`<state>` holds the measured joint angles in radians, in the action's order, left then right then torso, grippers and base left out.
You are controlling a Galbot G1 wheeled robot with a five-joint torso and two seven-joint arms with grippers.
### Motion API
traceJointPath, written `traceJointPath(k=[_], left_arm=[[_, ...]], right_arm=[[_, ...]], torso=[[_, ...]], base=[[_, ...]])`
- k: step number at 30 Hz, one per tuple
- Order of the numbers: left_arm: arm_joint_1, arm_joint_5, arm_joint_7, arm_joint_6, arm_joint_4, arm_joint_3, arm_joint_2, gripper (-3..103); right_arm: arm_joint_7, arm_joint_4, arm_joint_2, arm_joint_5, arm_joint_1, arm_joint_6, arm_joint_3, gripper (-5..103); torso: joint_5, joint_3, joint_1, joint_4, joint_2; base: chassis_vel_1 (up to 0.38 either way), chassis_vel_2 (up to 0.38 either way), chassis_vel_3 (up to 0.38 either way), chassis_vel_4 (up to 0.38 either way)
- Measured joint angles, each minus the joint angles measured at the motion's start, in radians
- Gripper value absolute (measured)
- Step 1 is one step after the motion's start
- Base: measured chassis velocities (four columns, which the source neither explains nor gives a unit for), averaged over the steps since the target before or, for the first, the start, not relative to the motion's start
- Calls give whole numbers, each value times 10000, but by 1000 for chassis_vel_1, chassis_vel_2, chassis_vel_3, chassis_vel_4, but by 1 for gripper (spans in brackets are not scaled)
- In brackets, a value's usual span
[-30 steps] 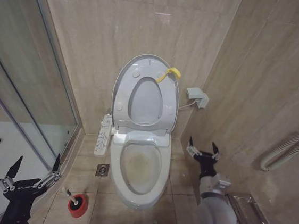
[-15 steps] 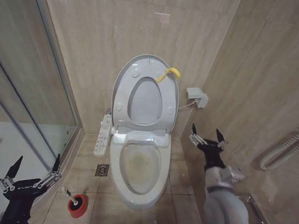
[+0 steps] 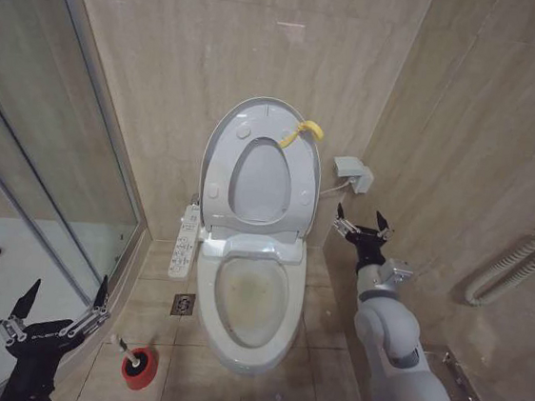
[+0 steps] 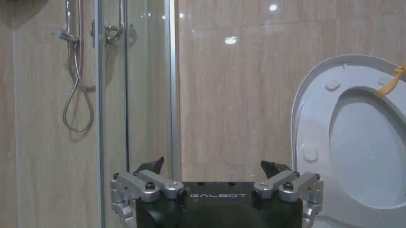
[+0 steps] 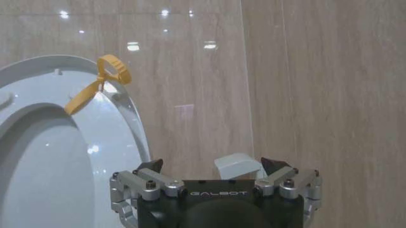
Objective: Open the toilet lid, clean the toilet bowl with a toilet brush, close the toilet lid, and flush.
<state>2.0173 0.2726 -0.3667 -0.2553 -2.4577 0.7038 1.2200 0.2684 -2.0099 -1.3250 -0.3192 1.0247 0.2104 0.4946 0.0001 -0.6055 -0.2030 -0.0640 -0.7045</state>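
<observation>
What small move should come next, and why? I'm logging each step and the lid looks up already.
Probably lower the left gripper toward the toilet brush. The toilet lid stands open against the wall, the stained toilet bowl is exposed, and the brush sits untouched in its red holder on the floor near that open, empty gripper. The right gripper, also open, hangs beside the lid, farther from the brush.

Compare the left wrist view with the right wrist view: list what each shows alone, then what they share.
Left wrist view alone: the shower hose behind the glass door, and the open left gripper.
Right wrist view alone: the white wall box beyond the open right gripper.
Both: the raised lid with its yellow tab, against the beige tiled wall.
</observation>
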Motion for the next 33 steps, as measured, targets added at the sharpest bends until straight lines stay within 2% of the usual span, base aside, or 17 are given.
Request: traceJointPath(k=[15,23,33], left_arm=[[0,0,0,0,0,0,0,100],[0,0,0,0,0,0,0,100],[0,0,0,0,0,0,0,100]], right_arm=[[-45,1061,386,66,-1060,-376,-93,100],[-132,1650,436,269,-1889,-192,-68,100],[-196,1927,455,410,-2104,-398,-54,100]], torso=[[0,0,0,0,0],[-1,0,0,1,0],[0,1,3,0,-1]], base=[[0,0,0,0],[0,0,0,0],[0,0,0,0]])
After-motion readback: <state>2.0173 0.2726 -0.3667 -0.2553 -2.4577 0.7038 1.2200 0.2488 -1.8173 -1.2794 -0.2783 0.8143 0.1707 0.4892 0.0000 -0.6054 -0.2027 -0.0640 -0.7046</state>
